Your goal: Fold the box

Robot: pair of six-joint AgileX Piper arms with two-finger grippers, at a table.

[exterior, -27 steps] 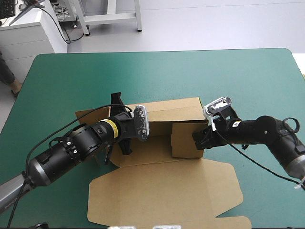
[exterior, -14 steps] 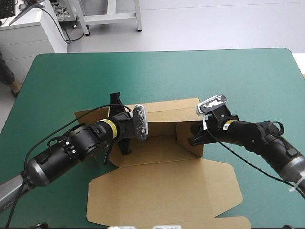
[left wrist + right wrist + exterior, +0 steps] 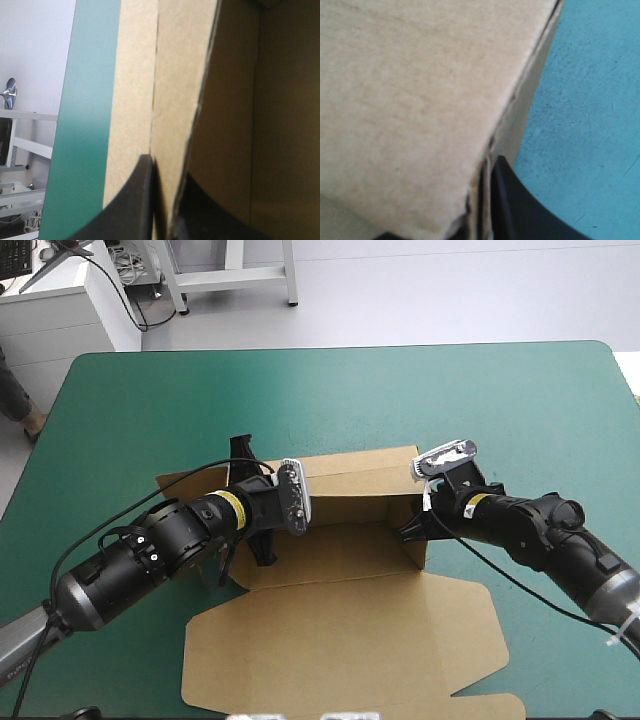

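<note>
The box (image 3: 345, 545) sits on the middle of the table (image 3: 150, 410), its lid (image 3: 340, 640) flat toward the near edge, with left jaws at its left end and right jaws at its right.

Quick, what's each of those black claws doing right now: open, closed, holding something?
The left gripper is shut on the box, pinching its back wall near the left end.
The right gripper is shut on the box's right wall.

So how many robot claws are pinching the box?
2. The left gripper pinches the back wall near the left end of the box. The right gripper pinches the wall at its right end. None seem hidden.
</note>
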